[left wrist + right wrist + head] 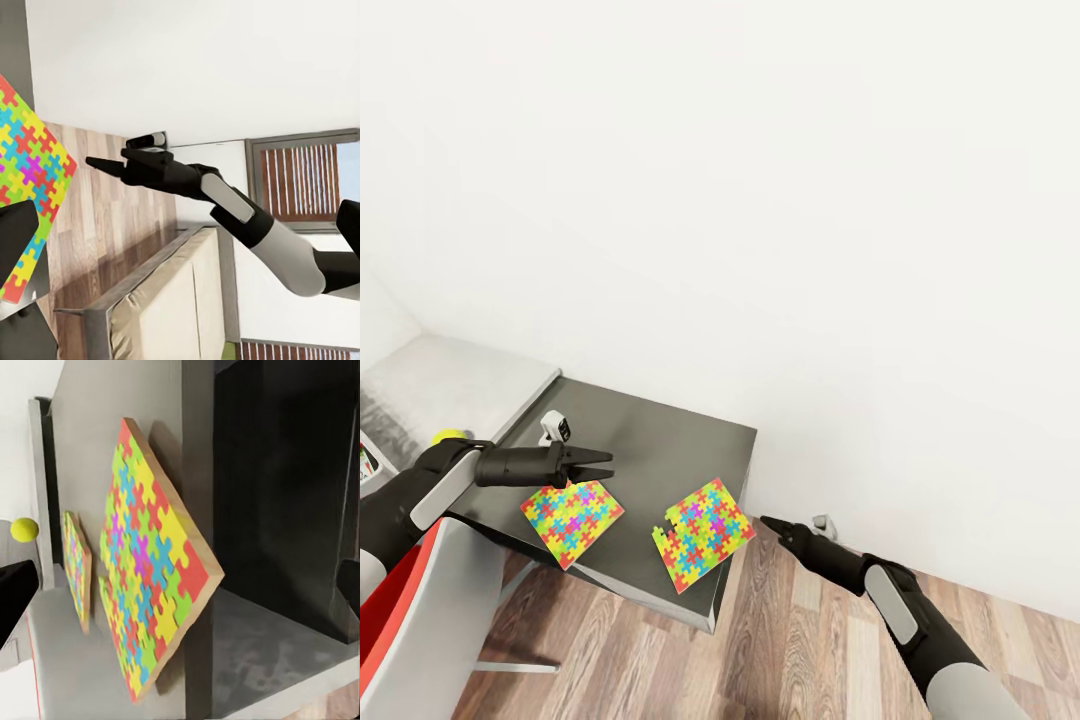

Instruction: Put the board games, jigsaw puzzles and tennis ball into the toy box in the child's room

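Farthest left in the head view, the tennis ball (448, 437) sits on the white table top (450, 385), just behind the left arm's wrist. Next to it, the left gripper (598, 466) hovers over the dark grey side unit (660, 440), its two fingers wide open with nothing between them, their tips just above the far edge of the left jigsaw puzzle (572, 520). That puzzle lies flat near the unit's front edge. Further right, the second jigsaw puzzle (704, 533) lies on the unit's front right corner, one corner jutting past the edge. Right of the unit, over the wooden floor (790, 650), the right gripper (768, 522) points toward that puzzle, clear of it; whether its fingers are apart I cannot tell, though it carries nothing. From the right wrist view, the near puzzle (154, 559) overhangs the unit's edge, with the other puzzle (76, 566) and the ball (24, 529) beyond.
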You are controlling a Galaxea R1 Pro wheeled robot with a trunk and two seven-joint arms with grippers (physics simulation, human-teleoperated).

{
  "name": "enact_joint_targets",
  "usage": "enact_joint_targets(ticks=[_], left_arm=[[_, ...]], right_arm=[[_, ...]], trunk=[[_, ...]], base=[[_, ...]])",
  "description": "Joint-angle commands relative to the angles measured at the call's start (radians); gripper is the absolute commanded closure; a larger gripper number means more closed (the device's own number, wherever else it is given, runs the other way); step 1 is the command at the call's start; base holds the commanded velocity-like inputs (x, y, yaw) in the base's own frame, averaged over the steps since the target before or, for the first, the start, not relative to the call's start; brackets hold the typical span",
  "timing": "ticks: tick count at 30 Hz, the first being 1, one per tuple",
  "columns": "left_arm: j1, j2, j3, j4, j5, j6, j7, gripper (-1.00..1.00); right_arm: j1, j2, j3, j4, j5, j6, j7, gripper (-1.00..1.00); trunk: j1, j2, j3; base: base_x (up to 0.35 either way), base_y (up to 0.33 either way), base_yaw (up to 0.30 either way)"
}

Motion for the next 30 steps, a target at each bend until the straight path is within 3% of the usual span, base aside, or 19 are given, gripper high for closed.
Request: enact_joint_targets(ticks=[1, 11, 23, 30], left_arm=[[-0.001, 0.001, -0.004, 0.0, 0.004, 0.005, -0.002, -1.0], [-0.001, 0.001, -0.002, 0.0, 0.004, 0.006, -0.002, -1.0], [-0.002, 0.002, -0.005, 0.0, 0.005, 0.006, -0.002, -1.0], [-0.001, 0.001, 0.018, 0.0, 0.005, 0.008, -0.002, -1.0]], right_arm=[[-0.009, 0.005, 0.004, 0.001, -0.007, 0.006, -0.002, -1.0], [-0.028, 0.019, 0.012, 0.005, -0.006, 0.002, -0.01, -1.0], [-0.029, 0.016, 0.014, 0.008, -0.008, 0.004, -0.003, -1.0], [-0.028, 0.008, 0.015, 0.046, -0.008, 0.006, 0.0, -1.0]], trunk=[[0.001, -0.002, -0.002], [0.001, -0.002, -0.002], [0.001, -0.002, -0.002], [0.001, -0.002, -0.002]], base=[[0.0, 0.0, 0.0], [0.0, 0.0, 0.0], [0.004, -0.002, 0.0], [0.084, -0.065, 0.0]])
